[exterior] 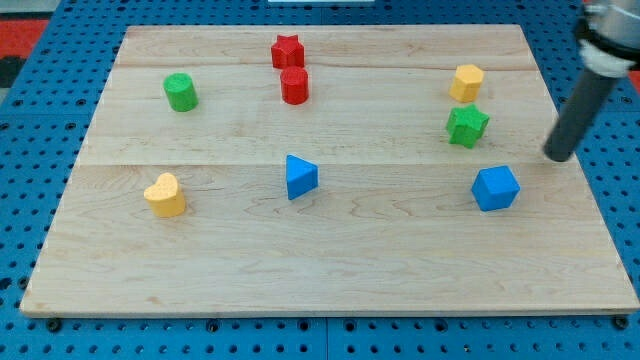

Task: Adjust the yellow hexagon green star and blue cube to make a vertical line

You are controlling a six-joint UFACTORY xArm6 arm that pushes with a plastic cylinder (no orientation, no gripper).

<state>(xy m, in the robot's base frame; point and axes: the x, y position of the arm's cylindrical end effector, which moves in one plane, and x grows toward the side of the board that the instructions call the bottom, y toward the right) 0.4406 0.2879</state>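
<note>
The yellow hexagon (466, 82) sits near the view's upper right of the wooden board (330, 270). The green star (467, 126) lies just below it. The blue cube (495, 188) lies below the star and a little to the right. My tip (558, 157) is moving just over the board at the view's right, to the right of the green star and up and to the right of the blue cube, touching neither.
A red star (287, 51) and a red cylinder (294, 86) sit at the top centre. A green cylinder (180, 92) is at the upper left, a yellow heart (165, 195) at the lower left, a blue triangular block (300, 177) in the middle.
</note>
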